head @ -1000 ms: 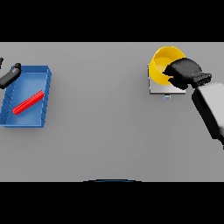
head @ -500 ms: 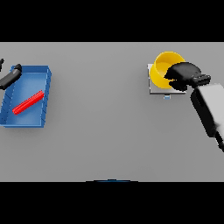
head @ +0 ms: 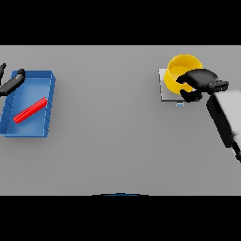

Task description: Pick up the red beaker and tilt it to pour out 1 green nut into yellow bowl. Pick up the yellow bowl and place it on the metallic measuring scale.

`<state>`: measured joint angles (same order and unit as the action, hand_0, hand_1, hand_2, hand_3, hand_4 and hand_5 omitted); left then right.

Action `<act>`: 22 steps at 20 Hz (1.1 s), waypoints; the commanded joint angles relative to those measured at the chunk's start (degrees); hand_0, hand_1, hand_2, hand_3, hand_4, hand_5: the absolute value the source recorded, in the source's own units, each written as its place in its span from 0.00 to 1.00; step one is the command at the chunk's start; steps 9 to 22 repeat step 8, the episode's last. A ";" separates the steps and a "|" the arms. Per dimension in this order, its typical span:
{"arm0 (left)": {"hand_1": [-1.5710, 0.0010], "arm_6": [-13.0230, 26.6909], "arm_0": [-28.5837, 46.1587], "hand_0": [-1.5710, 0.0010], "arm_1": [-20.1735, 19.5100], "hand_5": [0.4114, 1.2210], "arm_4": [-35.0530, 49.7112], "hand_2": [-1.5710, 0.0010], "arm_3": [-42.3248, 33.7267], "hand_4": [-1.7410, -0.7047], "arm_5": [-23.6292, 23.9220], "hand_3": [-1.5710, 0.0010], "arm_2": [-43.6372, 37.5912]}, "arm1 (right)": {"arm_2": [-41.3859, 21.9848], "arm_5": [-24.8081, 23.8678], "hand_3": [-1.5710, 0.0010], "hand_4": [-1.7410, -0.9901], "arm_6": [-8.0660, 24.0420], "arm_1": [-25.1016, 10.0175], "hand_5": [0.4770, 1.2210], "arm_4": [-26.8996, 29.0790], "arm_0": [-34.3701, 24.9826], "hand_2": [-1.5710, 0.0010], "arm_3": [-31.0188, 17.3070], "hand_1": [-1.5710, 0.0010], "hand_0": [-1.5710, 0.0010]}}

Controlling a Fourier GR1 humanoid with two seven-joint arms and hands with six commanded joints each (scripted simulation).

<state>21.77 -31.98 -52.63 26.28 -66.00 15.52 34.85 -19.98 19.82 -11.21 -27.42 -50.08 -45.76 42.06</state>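
Note:
The yellow bowl (head: 180, 68) rests over the metallic scale (head: 165, 92) at the far right of the table. My right hand (head: 201, 83) is opening at the bowl's right rim, fingers and thumb spreading apart to let it go. Whether a green nut lies in the bowl cannot be seen. The red beaker (head: 30, 109) lies on its side in the blue tray (head: 27, 134) at the left. My left hand (head: 12, 83) hovers at the tray's far left corner, open and holding nothing.
The grey table (head: 108, 132) stretches between the tray and the scale. A small light blue tab (head: 179, 104) shows at the scale's near edge.
My right hand has lowered the yellow bowl from a raised, tilted pose down onto the scale. The left hand, tray and beaker have not moved.

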 commanded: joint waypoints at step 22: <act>1.00 0.47 0.39 1.00 -1.17 0.35 0.30 1.00 -1.52 0.99 0.44 1.00 -0.34 | -0.49 1.75 0.83 0.44 0.70 -0.19 0.38 -0.16 0.29 0.93 0.02 0.96 0.97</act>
